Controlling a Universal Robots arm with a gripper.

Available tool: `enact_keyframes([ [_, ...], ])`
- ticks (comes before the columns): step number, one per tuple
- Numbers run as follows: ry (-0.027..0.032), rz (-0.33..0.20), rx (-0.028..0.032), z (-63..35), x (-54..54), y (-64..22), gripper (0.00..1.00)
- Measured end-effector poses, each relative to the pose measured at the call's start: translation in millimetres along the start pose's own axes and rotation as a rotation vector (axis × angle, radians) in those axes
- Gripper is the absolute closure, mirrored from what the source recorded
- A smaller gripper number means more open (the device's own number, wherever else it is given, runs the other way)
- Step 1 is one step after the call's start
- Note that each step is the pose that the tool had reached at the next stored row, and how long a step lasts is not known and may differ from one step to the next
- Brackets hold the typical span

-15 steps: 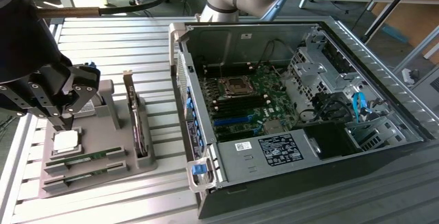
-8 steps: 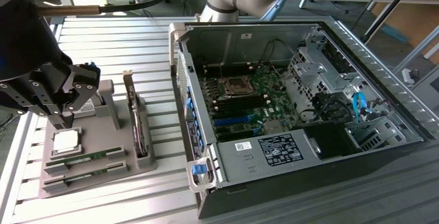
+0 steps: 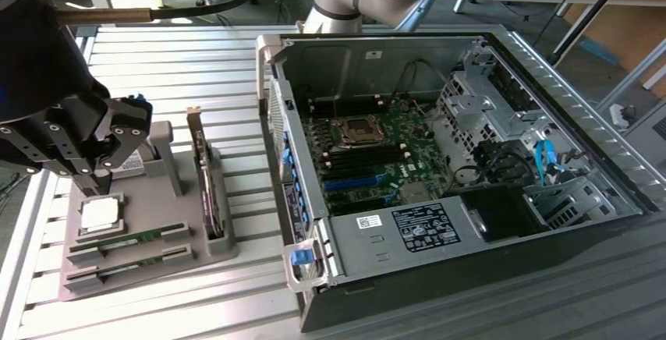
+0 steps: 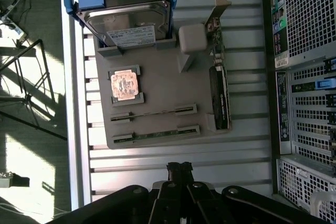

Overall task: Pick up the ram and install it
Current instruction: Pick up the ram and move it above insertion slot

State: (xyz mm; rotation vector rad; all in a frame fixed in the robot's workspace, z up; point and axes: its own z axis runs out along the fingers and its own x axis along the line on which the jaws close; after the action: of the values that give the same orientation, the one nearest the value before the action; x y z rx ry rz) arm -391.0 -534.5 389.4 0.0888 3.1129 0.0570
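Note:
Two ram sticks lie side by side in slots of a grey holder tray (image 3: 208,250): one ram stick (image 3: 133,239) (image 4: 155,114) sits nearer the processor, the other ram stick (image 3: 130,265) (image 4: 156,134) nearer the tray's edge. Both are thin green boards. My black gripper (image 3: 101,178) (image 4: 179,168) hangs well above the tray at the exterior view's left, over the ram-stick end, apart from both sticks. Its fingers are shut with nothing between them. The open computer case (image 3: 541,83) shows its motherboard (image 3: 375,149) with dark memory slots.
The tray also holds a silver-topped processor (image 3: 99,214) (image 4: 125,85), a hard drive (image 4: 128,22) in a blue frame, and an upright expansion card (image 3: 205,180) (image 4: 219,95). The case's side wall (image 3: 273,122) stands between tray and motherboard. Everything rests on a slatted metal table (image 3: 156,59).

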Motion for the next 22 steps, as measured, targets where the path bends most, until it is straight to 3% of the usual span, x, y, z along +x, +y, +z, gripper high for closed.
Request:
enact_keyframes([
  [2, 0.0, 0.0, 0.0, 0.9, 0.0, 0.0, 0.9],
  [22, 0.0005, -0.007, -0.0001, 51.8, 1.9, -2.1, 0.9],
])
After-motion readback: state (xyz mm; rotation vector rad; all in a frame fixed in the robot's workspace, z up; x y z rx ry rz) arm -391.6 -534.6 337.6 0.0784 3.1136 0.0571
